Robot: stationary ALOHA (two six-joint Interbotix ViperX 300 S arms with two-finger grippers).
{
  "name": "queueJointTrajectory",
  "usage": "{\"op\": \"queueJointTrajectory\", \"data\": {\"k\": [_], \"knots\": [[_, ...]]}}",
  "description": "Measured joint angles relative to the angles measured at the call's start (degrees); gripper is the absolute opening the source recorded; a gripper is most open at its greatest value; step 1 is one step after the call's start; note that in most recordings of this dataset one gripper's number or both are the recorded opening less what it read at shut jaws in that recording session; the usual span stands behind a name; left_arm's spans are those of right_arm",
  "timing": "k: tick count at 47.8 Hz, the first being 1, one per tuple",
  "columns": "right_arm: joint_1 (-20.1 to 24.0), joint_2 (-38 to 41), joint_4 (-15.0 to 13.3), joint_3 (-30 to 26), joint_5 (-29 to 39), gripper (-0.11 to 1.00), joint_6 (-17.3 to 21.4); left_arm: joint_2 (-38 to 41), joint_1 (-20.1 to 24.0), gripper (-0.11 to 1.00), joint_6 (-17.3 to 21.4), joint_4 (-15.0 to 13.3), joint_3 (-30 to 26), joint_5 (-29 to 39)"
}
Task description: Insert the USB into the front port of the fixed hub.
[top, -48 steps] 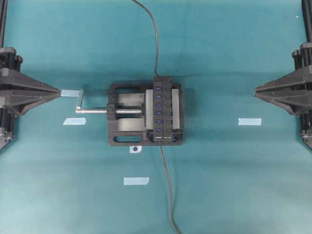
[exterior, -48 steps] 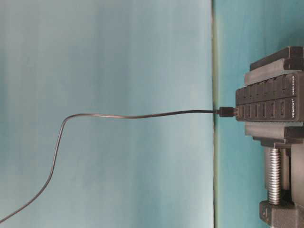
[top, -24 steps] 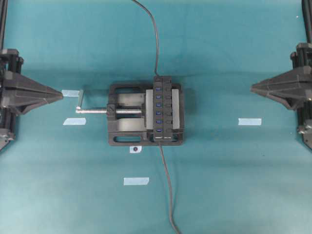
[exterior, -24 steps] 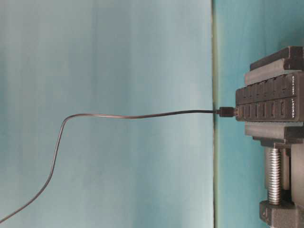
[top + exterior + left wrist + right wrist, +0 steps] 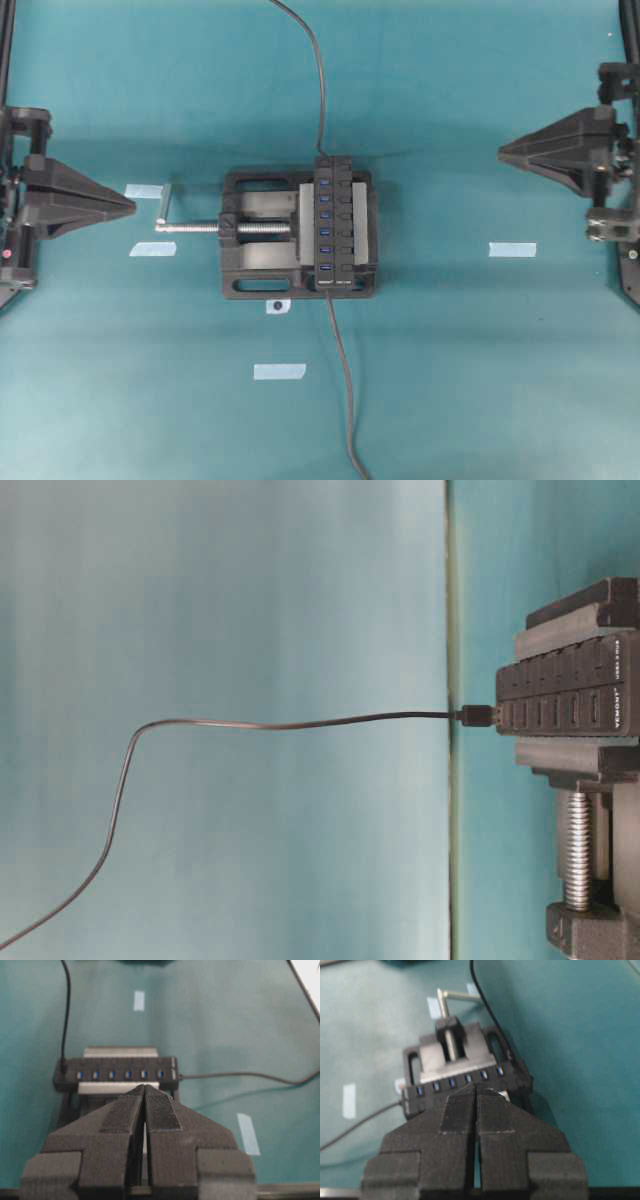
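Note:
The fixed hub (image 5: 335, 222) is a black strip with blue slots, clamped in a vise at the table's centre. It also shows in the left wrist view (image 5: 117, 1074), the right wrist view (image 5: 465, 1082) and the table-level view (image 5: 560, 695). The USB plug (image 5: 322, 160) sits in the hub's end slot at the top of the overhead view, with its thin cable rising from it (image 5: 475, 716) (image 5: 62, 1066) (image 5: 510, 1055). My left gripper (image 5: 133, 205) (image 5: 145, 1087) is shut and empty at the far left. My right gripper (image 5: 500, 152) (image 5: 476, 1086) is shut and empty at the far right.
The black vise (image 5: 255, 235) has a silver screw handle (image 5: 165, 205) pointing at my left gripper. The hub's own lead (image 5: 340, 380) runs off the front edge. Pale tape strips lie on the teal table (image 5: 279, 371) (image 5: 512, 249) (image 5: 152, 248).
My right gripper has moved down and slightly toward the centre. My left gripper has shifted a little toward the vise handle. The hub, plug and cables have not moved.

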Motion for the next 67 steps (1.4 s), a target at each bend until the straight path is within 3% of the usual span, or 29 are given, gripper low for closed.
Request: {"op": "queueJointTrajectory", "data": {"k": [18, 27, 55, 67], "knots": [[-0.53, 13.62, -1.49, -7.56, 5.71, -0.05, -0.18, 1.85, -0.09, 0.00, -0.44, 0.00, -0.62, 2.64], [-1.14, 18.28, -3.16, -11.51, 7.38, -0.05, -2.64, 1.58, 0.00, 0.00, -0.53, 0.00, -0.70, 2.81], [-2.11, 29.71, -3.25, -20.57, 14.68, -0.05, -4.13, 1.49, 0.00, 0.00, -1.67, 0.00, -0.70, 5.98], [-2.81, 35.42, -3.25, -23.99, 15.38, -0.05, -7.38, 1.14, 0.00, 0.00, -1.67, 0.00, -0.79, 6.50]]}}
